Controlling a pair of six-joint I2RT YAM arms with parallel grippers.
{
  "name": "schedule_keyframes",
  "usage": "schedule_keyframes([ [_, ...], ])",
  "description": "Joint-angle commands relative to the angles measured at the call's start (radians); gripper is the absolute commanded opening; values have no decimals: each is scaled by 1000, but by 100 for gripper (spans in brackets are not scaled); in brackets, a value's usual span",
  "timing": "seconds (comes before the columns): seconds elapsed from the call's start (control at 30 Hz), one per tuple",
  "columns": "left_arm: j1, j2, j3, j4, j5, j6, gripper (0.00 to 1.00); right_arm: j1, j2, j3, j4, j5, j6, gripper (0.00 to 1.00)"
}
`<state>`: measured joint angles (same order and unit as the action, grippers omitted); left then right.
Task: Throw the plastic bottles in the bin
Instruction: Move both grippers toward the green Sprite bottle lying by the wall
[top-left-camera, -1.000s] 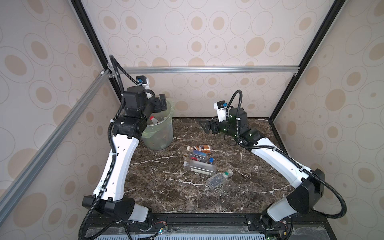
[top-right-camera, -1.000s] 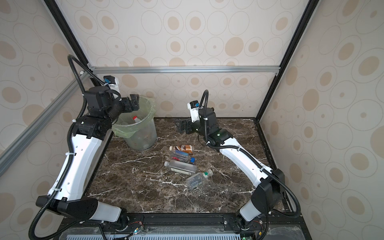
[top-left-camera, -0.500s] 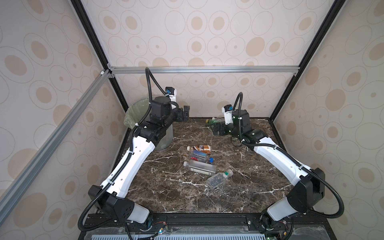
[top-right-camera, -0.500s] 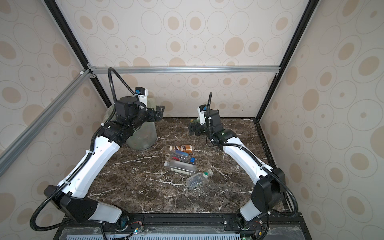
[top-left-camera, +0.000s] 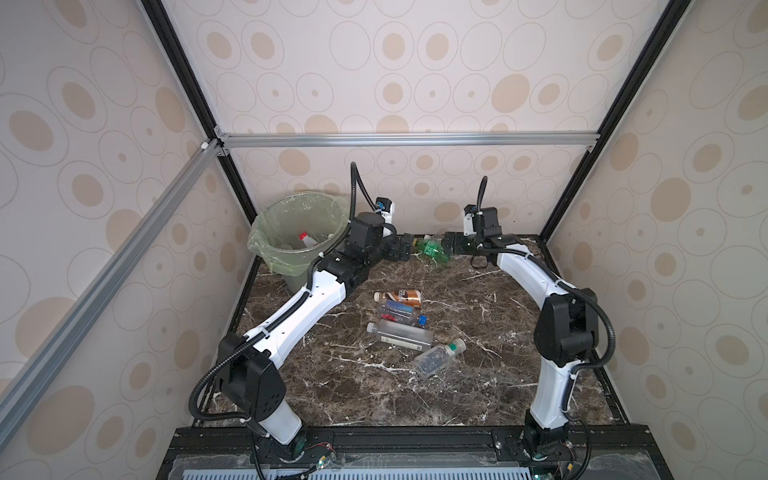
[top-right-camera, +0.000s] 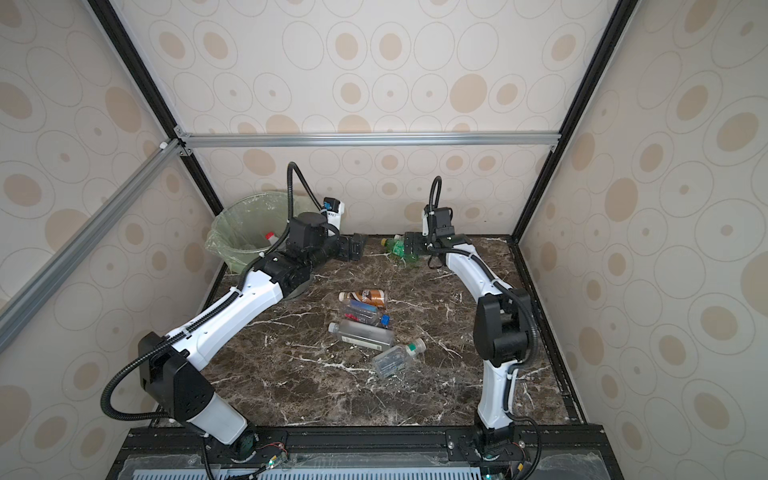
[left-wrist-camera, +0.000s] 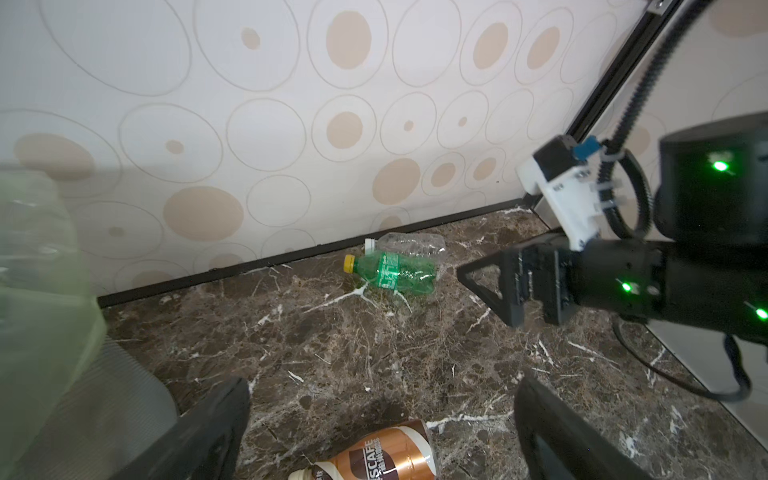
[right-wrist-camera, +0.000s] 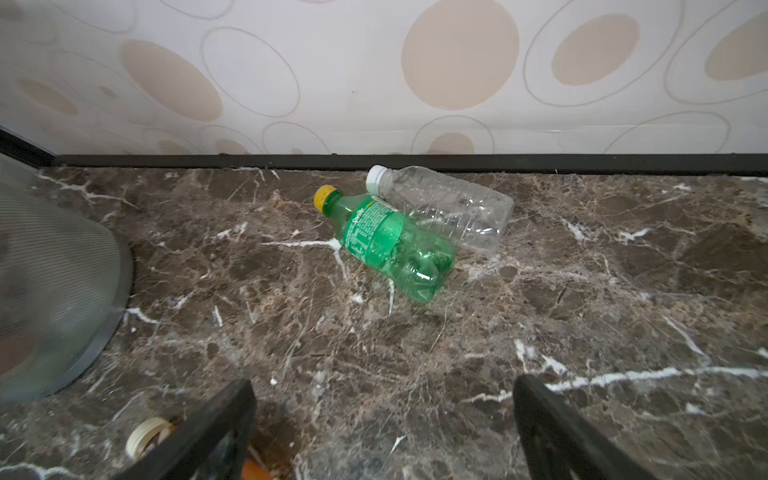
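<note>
Left hand (top-left-camera: 407, 248) and right hand (top-left-camera: 447, 245) held spread, empty; green Sprite bottle (top-left-camera: 434, 250) seen lying between them on table (top-left-camera: 478, 332), clear bottle (right-wrist-camera: 449, 203) against it.

Polished brown marble-look desk (right-wrist-camera: 582, 332), pretty glossy, white veins. Shiny see-through green plastic bottle (right-wrist-camera: 386, 245), dented clear plastic bottle (right-wrist-camera: 453, 203). Finely ribbed translucent plastic bin (right-wrist-camera: 54, 270), thin crinkly green bag (top-left-camera: 270, 257). Brushed metal rail (top-left-camera: 395, 139), kinda matt.
</note>
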<state>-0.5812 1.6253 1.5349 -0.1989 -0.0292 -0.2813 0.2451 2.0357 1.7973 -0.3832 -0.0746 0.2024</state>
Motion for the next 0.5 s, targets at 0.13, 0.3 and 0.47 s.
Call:
schedule_keyframes([
  [0.13,-12,61,4,64,7,-20,99,-4,206,233,-95,-44,-65,100],
  [0.3,-12,116,46,56,3,1,99,-9,324,375,-127,-28,-105,100],
  [0.47,-11,139,47,65,-11,6,99,-16,418,484,-151,-36,-117,100],
])
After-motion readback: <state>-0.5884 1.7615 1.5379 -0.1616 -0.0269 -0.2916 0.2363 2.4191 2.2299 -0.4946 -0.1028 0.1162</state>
